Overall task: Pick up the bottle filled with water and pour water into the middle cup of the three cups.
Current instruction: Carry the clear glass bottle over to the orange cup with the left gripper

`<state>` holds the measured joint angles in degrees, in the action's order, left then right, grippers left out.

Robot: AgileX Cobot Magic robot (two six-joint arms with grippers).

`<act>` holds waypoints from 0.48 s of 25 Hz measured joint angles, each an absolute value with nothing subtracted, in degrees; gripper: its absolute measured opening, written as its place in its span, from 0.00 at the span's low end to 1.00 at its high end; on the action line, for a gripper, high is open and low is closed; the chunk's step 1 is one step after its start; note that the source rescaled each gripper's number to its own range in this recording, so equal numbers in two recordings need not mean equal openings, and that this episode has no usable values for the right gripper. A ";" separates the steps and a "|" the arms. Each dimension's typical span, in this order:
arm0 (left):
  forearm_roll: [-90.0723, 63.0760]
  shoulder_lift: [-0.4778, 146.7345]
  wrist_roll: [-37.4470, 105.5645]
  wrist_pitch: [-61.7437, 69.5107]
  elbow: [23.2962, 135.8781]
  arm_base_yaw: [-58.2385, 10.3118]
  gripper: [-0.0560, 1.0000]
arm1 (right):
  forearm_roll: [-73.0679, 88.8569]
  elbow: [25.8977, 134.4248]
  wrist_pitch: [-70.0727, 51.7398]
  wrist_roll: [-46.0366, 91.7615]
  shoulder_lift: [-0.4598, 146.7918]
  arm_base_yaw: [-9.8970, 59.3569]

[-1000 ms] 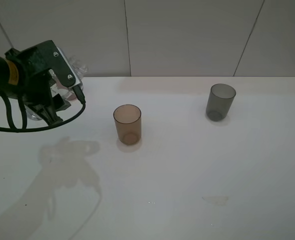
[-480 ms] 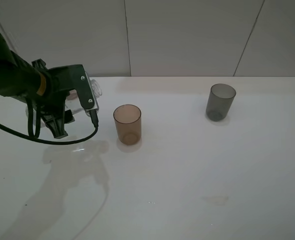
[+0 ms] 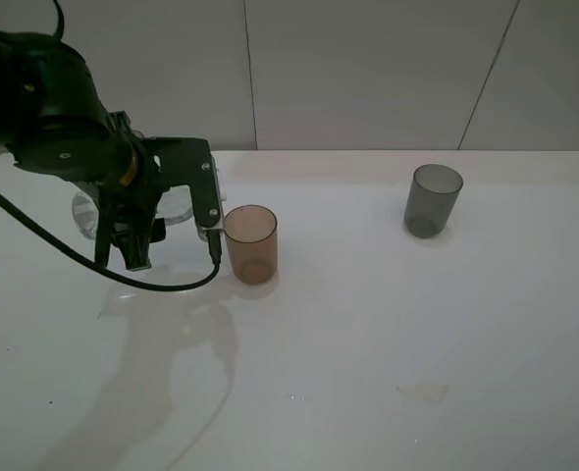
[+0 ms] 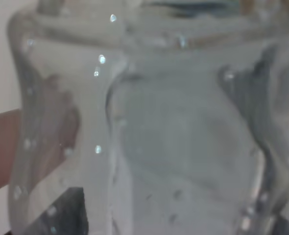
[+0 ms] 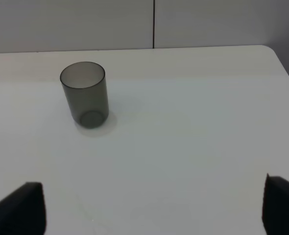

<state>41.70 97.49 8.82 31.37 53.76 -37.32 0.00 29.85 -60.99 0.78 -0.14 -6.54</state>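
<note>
My left gripper (image 3: 164, 210) is shut on the clear bottle (image 3: 85, 212), held tilted above the table just left of the amber-brown middle cup (image 3: 249, 243). The bottle (image 4: 174, 137) fills the left wrist view, with droplets on its wall. The smoky grey cup (image 3: 433, 199) stands upright at the back right and also shows in the right wrist view (image 5: 84, 94). The pinkish-mauve cup is hidden behind the left arm. My right gripper (image 5: 149, 215) is open and empty, well in front of the grey cup, and is out of the exterior high view.
The white table (image 3: 388, 324) ends at a tiled wall (image 3: 368, 69) behind. Its right back corner (image 5: 269, 49) shows in the right wrist view. A faint wet mark (image 3: 422, 392) lies at the front right. The arm's cable (image 3: 123, 280) hangs low over the table.
My left arm has carried the bottle rightwards from the far left, stopping next to the amber cup. The cups have not moved.
</note>
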 joint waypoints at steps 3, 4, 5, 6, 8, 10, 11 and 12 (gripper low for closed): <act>42.75 98.88 9.03 32.94 54.82 -37.52 0.06 | 0.00 29.85 -60.99 0.78 -0.14 -6.54; 42.99 99.23 9.05 33.12 55.17 -37.58 0.06 | 0.00 29.85 -60.99 0.78 -0.14 -6.54; 43.17 99.51 9.13 33.17 55.46 -37.58 0.06 | 0.00 29.85 -60.99 0.78 -0.14 -6.54; 43.40 99.80 9.22 33.17 55.85 -37.63 0.06 | 0.00 29.85 -60.99 0.78 -0.14 -6.54; 43.89 100.20 9.48 33.24 56.32 -37.69 0.06 | 0.00 29.85 -60.99 0.78 -0.14 -6.54; 44.44 100.77 9.67 33.18 57.05 -37.69 0.06 | 0.00 29.85 -60.99 0.78 -0.14 -6.54; 44.69 101.13 9.72 32.96 57.42 -37.69 0.06 | 0.00 29.85 -60.99 0.78 -0.14 -6.54; 44.90 101.43 9.82 32.90 57.73 -37.69 0.06 | 0.00 29.85 -60.99 0.78 -0.14 -6.54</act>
